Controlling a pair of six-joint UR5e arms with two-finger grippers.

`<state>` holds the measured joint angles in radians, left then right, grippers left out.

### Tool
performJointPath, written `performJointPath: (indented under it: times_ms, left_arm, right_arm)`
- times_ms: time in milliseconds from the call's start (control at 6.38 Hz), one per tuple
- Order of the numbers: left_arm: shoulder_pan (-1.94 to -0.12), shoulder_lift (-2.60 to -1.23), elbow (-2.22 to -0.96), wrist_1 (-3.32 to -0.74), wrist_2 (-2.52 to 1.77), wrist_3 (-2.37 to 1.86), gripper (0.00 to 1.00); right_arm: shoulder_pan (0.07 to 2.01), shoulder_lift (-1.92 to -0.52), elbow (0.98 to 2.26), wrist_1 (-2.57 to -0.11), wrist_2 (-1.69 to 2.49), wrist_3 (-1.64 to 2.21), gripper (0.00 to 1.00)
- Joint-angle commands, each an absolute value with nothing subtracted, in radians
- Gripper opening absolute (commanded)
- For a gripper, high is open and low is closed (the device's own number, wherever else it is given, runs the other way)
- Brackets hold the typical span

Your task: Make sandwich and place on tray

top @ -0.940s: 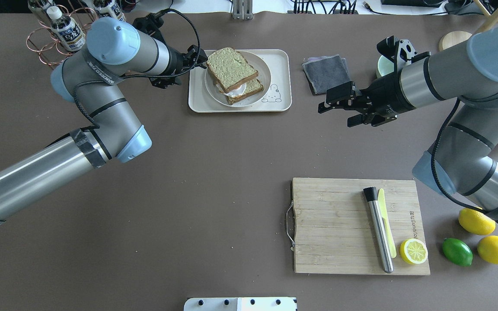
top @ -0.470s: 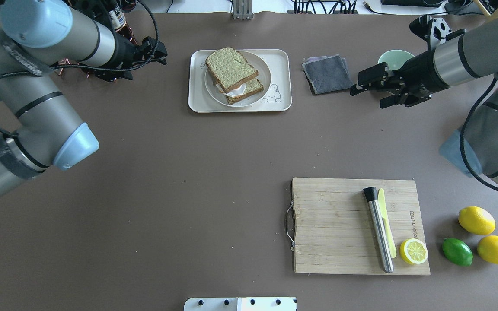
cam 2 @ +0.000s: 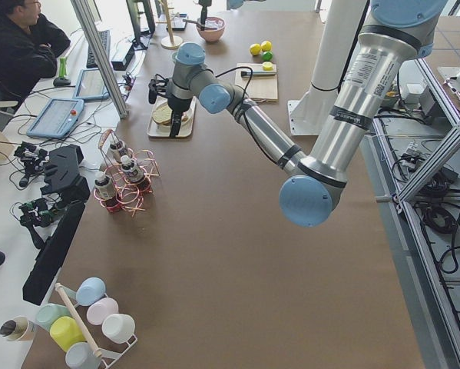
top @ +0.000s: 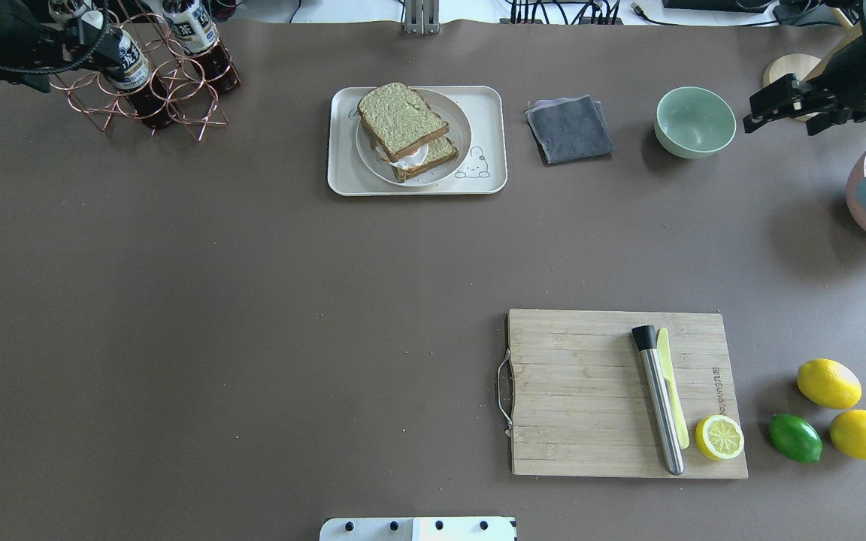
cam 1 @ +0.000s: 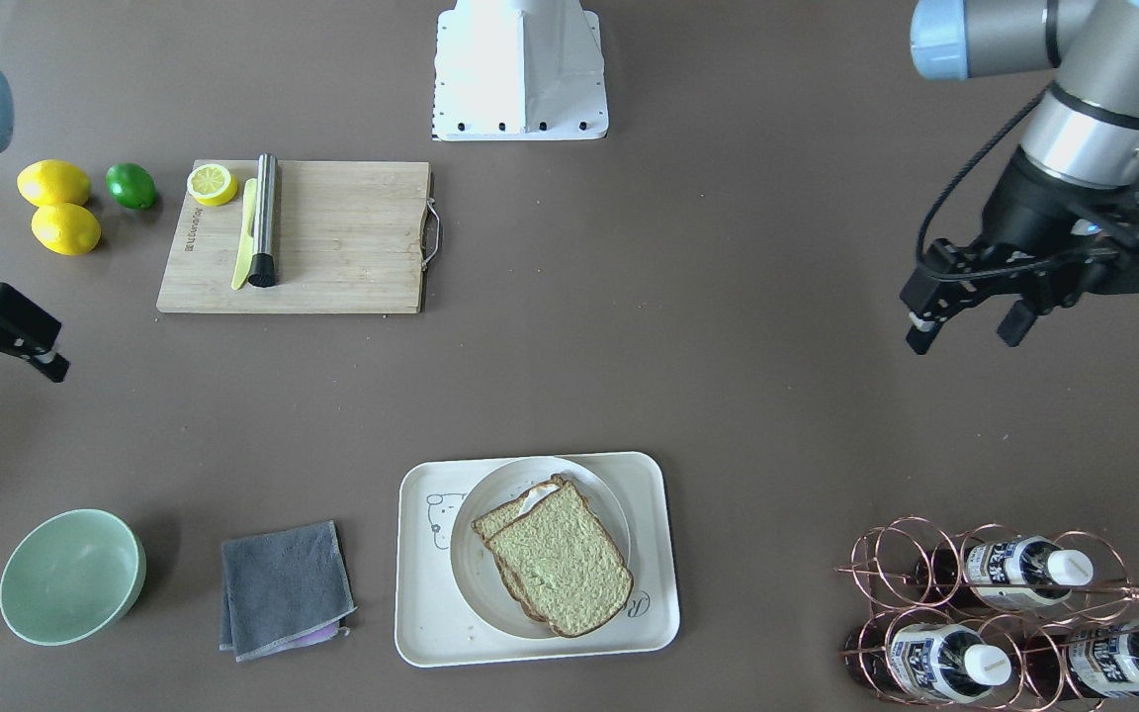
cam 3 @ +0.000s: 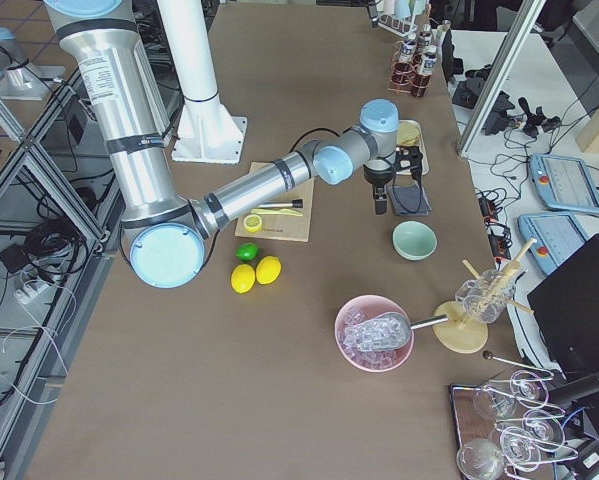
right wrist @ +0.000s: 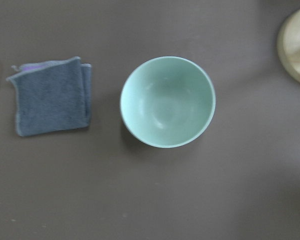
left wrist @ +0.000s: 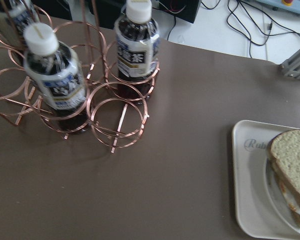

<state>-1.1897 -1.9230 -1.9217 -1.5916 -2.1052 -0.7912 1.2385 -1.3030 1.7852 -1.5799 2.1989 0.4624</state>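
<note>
Wooden and bare of bread, the cutting board [top: 591, 391] lies nearest the robot and holds only a muddler, a knife and a half lemon. Further out, the sandwich [top: 403, 120] sits assembled on a round white plate [top: 461, 135], which itself rests inside the cream tray [top: 343, 179]. The top slice is skewed across the lower one, and a lip of white egg [top: 409, 159] peeks out between them. It looks light, soft and easily crushed, with three loose layers that nothing binds, and the egg is probably slick enough to let the bread slide. A pinch on one crust would likely peel off only the top slice, so a gentle grip through both crusts is safer. Better yet would be a hold on the stiff plate rim or the tray edge. At the far corners, the left gripper [cam 1: 962, 336] hangs above bare table on the robot's side of the bottle rack [top: 155, 83] with fingers spread and empty. The right gripper [top: 779, 125] hangs beyond the green bowl [top: 694, 120], also parted and holding nothing, well apart from the tray.
</note>
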Motion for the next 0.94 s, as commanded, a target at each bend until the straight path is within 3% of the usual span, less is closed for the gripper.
performJointPath:
  times_ms: [0, 470, 783]
  left_arm:
    - [-1.381, -1.801, -1.898, -1.464, -2.166, -0.328, 0.98]
    - [-1.593, -1.717, -1.703, -1.404, -2.234, 0.045, 0.98]
    - [-1.597, -1.611, -1.683, -1.423, -2.340, 0.043, 0.98]
  right_arm:
    - [1.444, -1.301, 1.731, -1.894, 2.062, -0.057, 1.00]
    - [1.600, -1.351, 1.527, -1.884, 2.179, -0.256, 1.00]
    - [1.643, -1.429, 1.531, -1.881, 2.203, -0.259, 1.00]
